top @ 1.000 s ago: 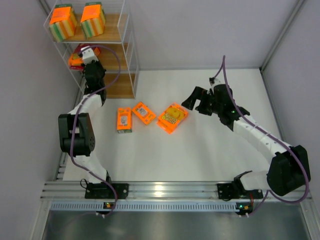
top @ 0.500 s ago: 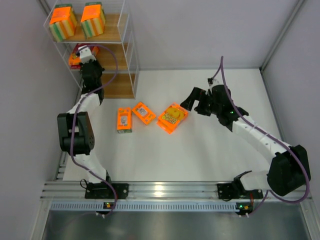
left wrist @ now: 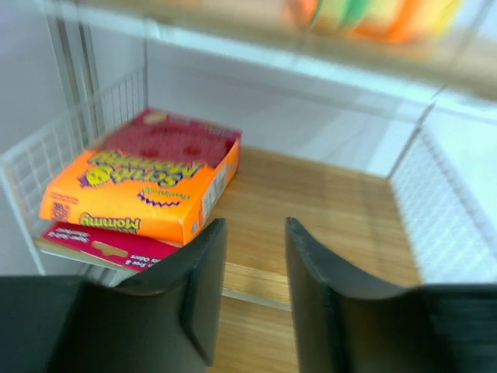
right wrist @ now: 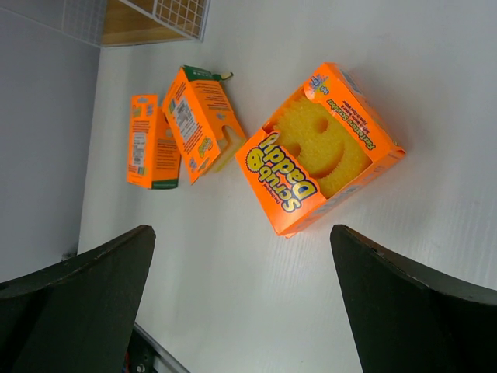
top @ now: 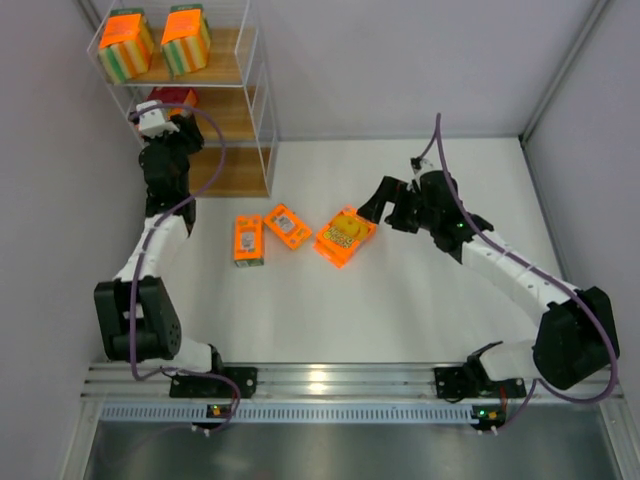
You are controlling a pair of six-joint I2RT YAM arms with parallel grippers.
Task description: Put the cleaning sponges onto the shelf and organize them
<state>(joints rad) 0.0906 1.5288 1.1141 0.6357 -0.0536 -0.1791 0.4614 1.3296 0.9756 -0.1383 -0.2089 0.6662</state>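
The shelf (top: 263, 110) is a white wire rack at the far left; two blocky striped sponge packs (top: 125, 42) (top: 186, 38) stand on its top board. On the middle board (left wrist: 326, 202) an orange flat pack (left wrist: 144, 183) lies on top of a pink-edged one (left wrist: 93, 242), by the left mesh. My left gripper (left wrist: 256, 233) is open just in front of that board with nothing between its fingers; from above it (top: 160, 108) sits at the rack's left front. Three packs lie on the table: a smiley-sponge pack (right wrist: 322, 148) and two narrower ones (right wrist: 200, 120) (right wrist: 147, 140). My right gripper (right wrist: 241, 229) hangs wide open beside the smiley pack (top: 345, 236).
The lowest shelf board (top: 235, 172) shows bare wood. Grey walls close in the table on the left and right. The arms' mounting rail (top: 330, 380) runs along the near edge.
My left gripper has opened and pulled back left from the middle board, leaving the flat pack lying there. The right gripper has edged slightly left toward the smiley pack.
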